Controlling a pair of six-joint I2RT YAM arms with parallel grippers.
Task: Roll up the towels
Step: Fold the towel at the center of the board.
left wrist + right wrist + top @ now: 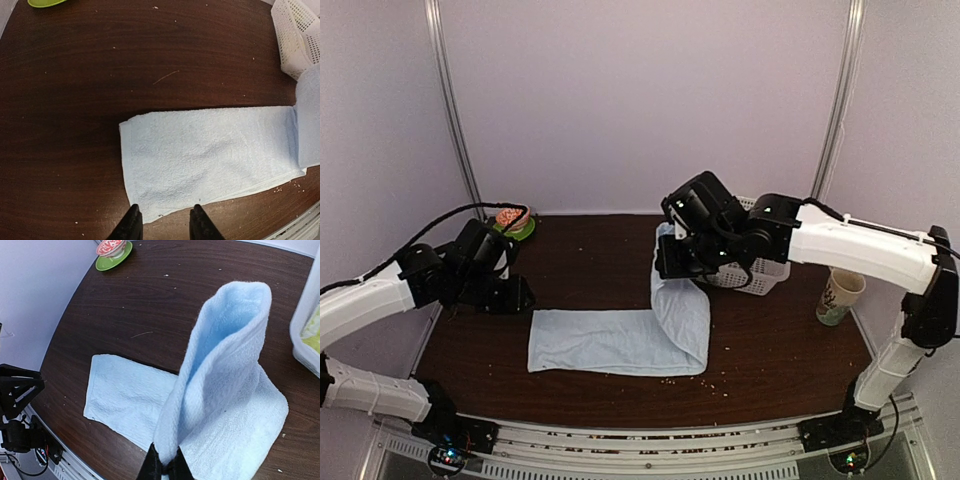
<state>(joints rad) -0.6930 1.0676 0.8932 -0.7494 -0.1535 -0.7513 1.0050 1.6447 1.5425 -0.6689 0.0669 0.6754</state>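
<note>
A long light-blue towel [610, 340] lies flat across the dark table. Its right end is lifted and folded upright [220, 390]. My right gripper [166, 460] is shut on that raised end, pinching the cloth between its fingers, and holds it above the table [675, 262]. My left gripper [166, 212] is open with nothing between its fingers, just off the near left corner of the flat part [210, 150]. In the top view the left gripper [525, 298] sits beside the towel's left edge. A bit of yellow-green towel [312, 330] shows inside the white basket.
A white perforated basket [760, 272] stands at the back right, behind the right arm. A paper cup [840, 295] stands near the right edge. A green plate [513, 222] with a pink-red object is at the back left corner. Crumbs dot the table.
</note>
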